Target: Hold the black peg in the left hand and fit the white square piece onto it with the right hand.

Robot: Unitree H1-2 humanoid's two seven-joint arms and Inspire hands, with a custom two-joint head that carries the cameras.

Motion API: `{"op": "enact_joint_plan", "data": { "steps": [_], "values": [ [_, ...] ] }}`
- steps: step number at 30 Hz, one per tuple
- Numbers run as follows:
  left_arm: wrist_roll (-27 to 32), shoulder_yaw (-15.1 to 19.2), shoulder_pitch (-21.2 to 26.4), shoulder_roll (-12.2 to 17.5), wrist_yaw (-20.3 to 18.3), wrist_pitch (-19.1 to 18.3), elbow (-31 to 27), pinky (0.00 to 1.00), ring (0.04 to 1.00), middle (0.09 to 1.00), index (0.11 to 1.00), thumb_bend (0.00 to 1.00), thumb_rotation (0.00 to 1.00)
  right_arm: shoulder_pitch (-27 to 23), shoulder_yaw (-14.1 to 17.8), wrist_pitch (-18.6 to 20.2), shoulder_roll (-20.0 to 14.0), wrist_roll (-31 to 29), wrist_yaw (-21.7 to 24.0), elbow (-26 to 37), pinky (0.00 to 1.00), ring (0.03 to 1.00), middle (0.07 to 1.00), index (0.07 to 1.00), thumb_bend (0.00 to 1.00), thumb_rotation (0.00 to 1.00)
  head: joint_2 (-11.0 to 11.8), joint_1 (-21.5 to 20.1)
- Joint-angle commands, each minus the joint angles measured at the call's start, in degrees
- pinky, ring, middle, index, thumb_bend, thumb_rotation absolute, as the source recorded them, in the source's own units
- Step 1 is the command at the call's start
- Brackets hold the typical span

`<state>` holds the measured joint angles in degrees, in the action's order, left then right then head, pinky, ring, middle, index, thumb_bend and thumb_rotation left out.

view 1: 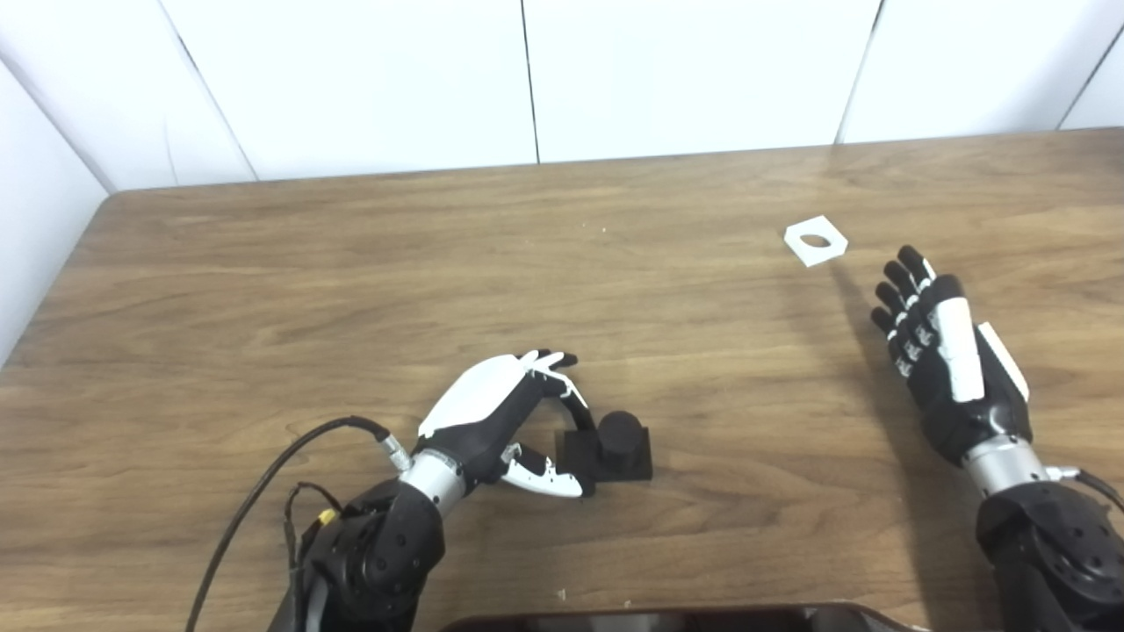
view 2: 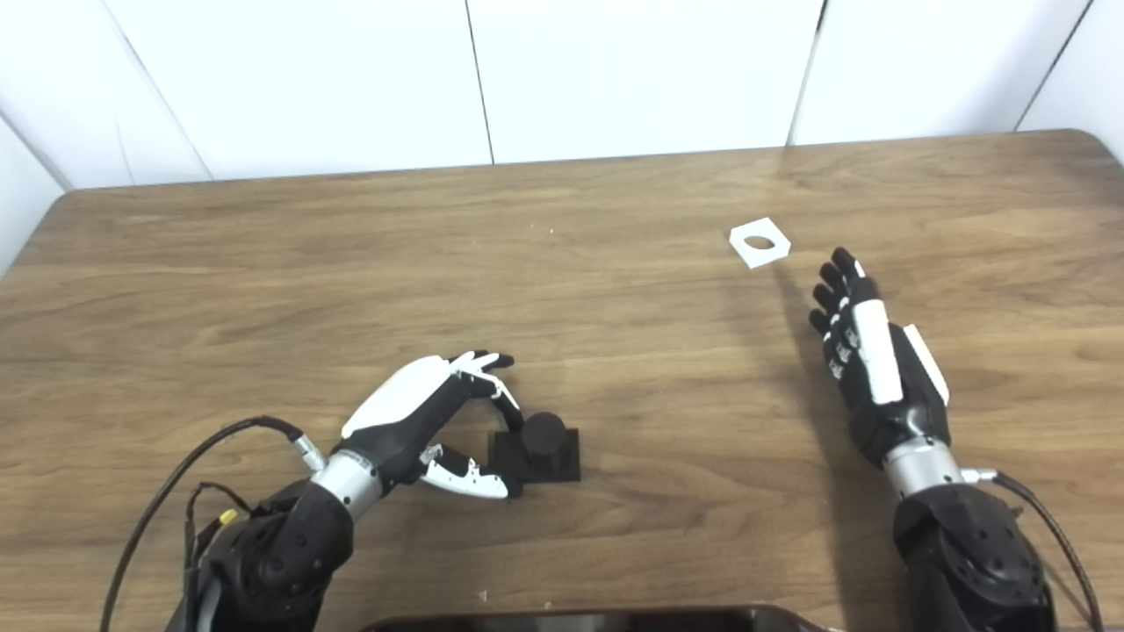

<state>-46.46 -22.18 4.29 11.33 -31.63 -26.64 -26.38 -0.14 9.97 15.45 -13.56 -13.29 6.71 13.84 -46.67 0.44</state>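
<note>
Just beyond the open right hand (view 1: 944,351), white square piece (view 1: 816,240); left hand (view 1: 505,421) cupped around black peg (view 1: 617,443).

A wooden table (view 1: 351,263) with a brown grain and rounded corners stands against white wall panels. A black peg (view 1: 618,443) stands upright on its square black base near the front edge, left of centre. A white square piece (view 1: 816,240) with a round hole lies flat, well apart, toward the far right.
</note>
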Motion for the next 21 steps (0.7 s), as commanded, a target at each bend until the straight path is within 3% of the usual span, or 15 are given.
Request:
{"op": "enact_joint_plan", "data": {
  "steps": [1,4,9,11,15,21],
  "values": [
    [-0.8,0.5,0.4,-0.3,0.3,-0.1,-1.2,1.00,1.000,0.955,0.494,0.49,0.07,-4.9,0.3,-2.2,-1.8,0.9,-0.2,2.3,1.00,1.000,1.000,0.981,0.63,0.66,0.0,0.1],
    [-0.8,0.5,0.4,-0.3,0.6,0.1,-1.0,1.00,1.000,0.955,0.494,0.49,0.07,-7.9,0.1,-2.0,-3.6,2.0,0.5,2.1,1.00,1.000,1.000,0.985,0.63,0.62,-0.2,0.0],
    [-0.9,0.4,0.6,-0.5,0.6,0.2,-1.0,1.00,1.000,0.954,0.494,0.49,0.08,-13.0,-1.7,1.8,-7.0,7.0,-0.1,1.3,1.00,1.000,0.993,0.964,0.66,0.60,-0.1,-0.1],
    [-1.1,0.2,0.6,-0.5,0.5,0.2,-1.1,1.00,1.000,0.955,0.494,0.49,0.08,-14.5,-2.5,2.4,-8.0,9.1,-0.2,0.5,0.96,0.994,0.974,0.923,0.69,0.56,0.0,-0.1],
    [-1.5,0.1,0.6,-0.7,0.3,0.2,-0.9,1.00,1.000,0.956,0.494,0.49,0.08,-18.5,-7.4,3.5,-14.0,18.9,1.1,-2.3,0.94,0.951,0.935,0.865,0.70,0.48,0.5,0.0],
    [-1.5,0.2,0.3,-0.7,0.3,0.3,-0.8,1.00,1.000,0.956,0.494,0.49,0.07,-23.4,-14.7,3.8,-21.6,30.5,4.5,-7.2,0.96,0.998,0.975,0.815,0.78,0.46,1.2,-0.5]
  ]
}}
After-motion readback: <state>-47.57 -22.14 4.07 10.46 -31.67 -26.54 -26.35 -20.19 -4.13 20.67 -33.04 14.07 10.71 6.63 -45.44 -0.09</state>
